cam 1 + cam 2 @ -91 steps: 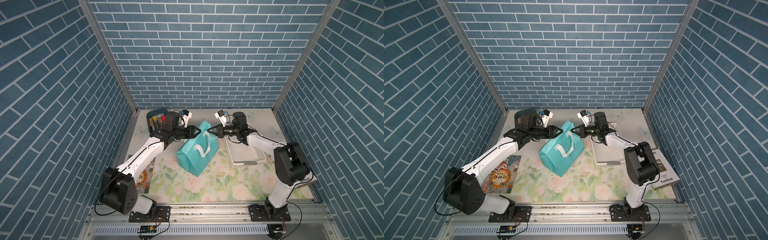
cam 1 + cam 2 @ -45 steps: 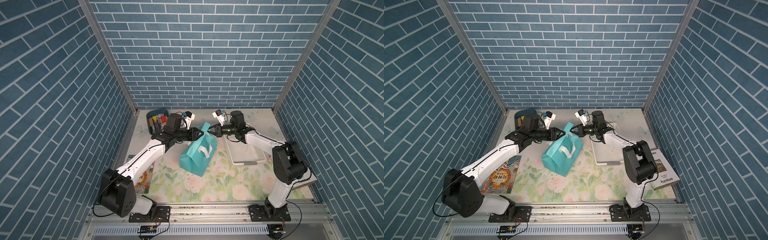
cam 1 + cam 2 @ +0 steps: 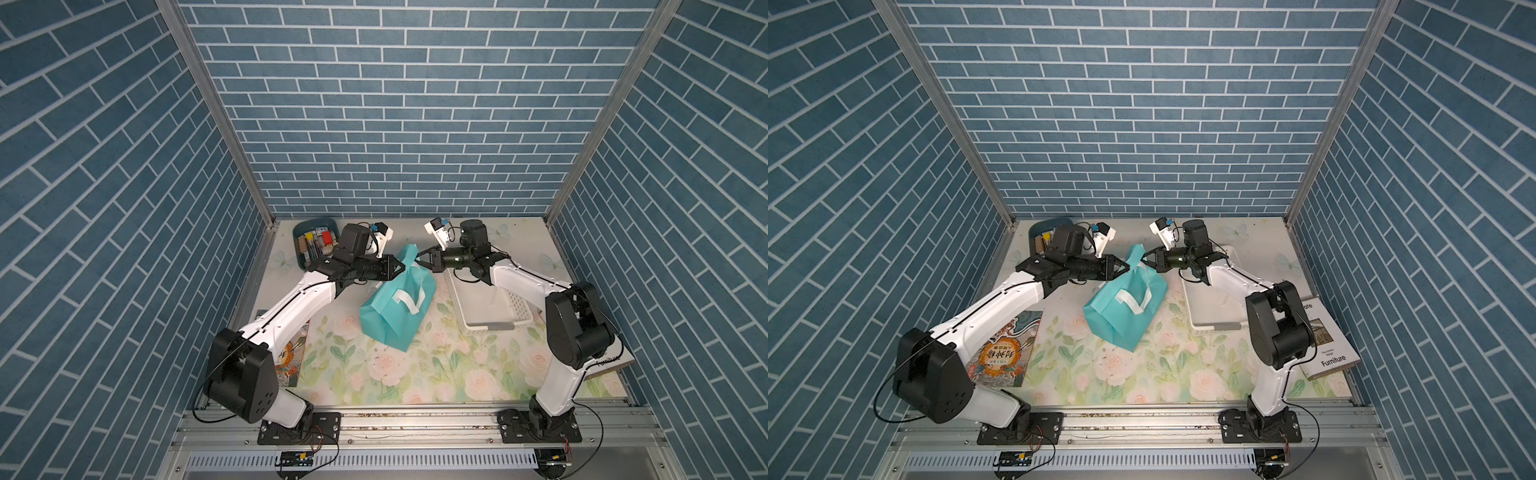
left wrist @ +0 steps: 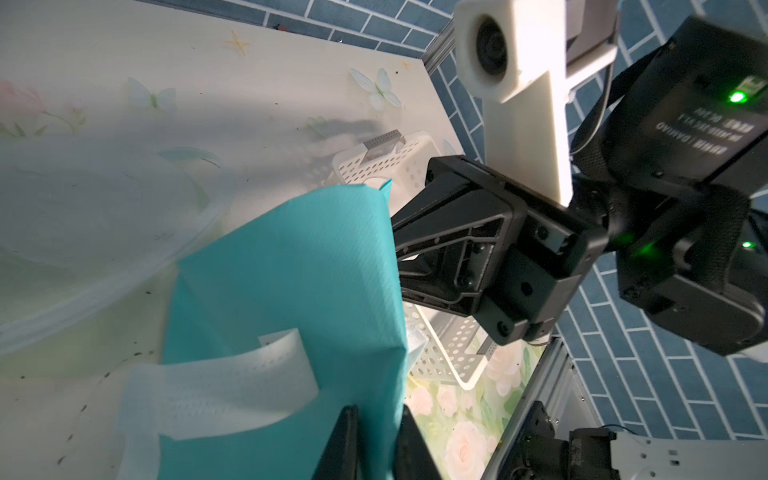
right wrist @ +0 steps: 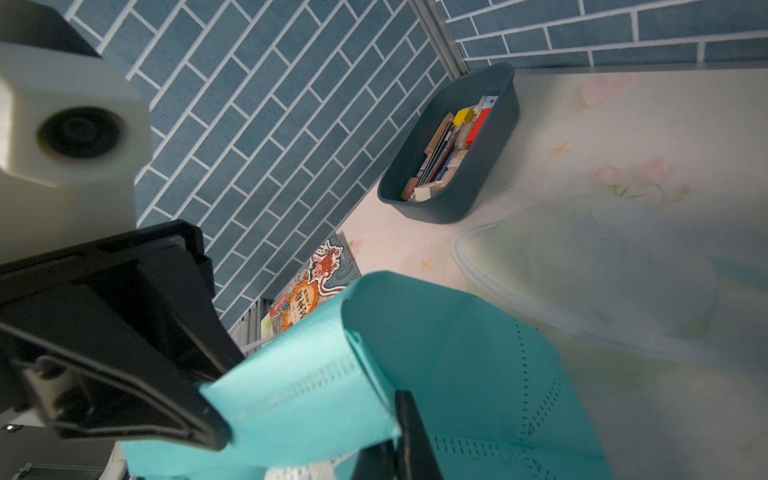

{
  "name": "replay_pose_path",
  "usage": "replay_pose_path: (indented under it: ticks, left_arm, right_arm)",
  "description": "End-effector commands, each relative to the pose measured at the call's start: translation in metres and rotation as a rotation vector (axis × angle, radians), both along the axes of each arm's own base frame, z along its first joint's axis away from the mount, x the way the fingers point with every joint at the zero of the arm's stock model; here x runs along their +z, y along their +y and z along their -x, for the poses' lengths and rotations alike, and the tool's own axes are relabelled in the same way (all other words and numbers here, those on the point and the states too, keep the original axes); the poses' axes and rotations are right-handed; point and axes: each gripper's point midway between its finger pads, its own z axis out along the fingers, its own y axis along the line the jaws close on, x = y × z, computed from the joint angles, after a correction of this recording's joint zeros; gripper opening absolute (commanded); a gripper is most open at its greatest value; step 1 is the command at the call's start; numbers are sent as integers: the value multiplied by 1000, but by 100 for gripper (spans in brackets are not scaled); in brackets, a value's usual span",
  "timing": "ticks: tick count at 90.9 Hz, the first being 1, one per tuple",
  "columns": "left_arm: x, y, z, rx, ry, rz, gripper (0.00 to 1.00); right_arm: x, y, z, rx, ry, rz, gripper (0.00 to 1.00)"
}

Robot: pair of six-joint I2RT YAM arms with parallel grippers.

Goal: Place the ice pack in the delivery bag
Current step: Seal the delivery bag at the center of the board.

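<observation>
Both top views are bright and sharp. Wrist views are dimmer, with soft shadows on the table [image 4: 270,75] and bag [image 4: 291,270].

Both arms stretch inward, left claw [image 3: 400,266] and right claw [image 3: 419,262] pinched, tips facing.

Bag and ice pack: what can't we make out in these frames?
- Bag inside: top pinched between left gripper and right gripper; lining and contents hidden in every view.
- Ice pack: likely the blurred clear pouch in both wrist views; too faint against the mat in both top views.
- Basket: partly behind the right arm in both top views.
</observation>
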Motion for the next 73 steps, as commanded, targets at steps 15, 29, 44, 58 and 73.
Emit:
replay_pose_path:
  ticks: [15, 29, 44, 58, 73]
  left_arm:
    - [-9, 2, 3, 11, 41, -77, 0]
    - [0, 9, -2, 75, 9, -90, 0]
    - [3, 7, -2, 80, 36, -87, 3]
    - [6, 5, -7, 84, 35, -92, 54]
    - [13, -2, -23, 104, 28, -86, 60]
  right_arm:
    - [37, 7, -2, 2, -79, -56, 0]
    - [37, 6, -1, -8, -73, -46, 0]
    - [37, 1, 2, -26, -79, -37, 0]
    - [35, 1, 3, -24, -77, -35, 0]
    - [35, 2, 4, -18, -72, -38, 0]
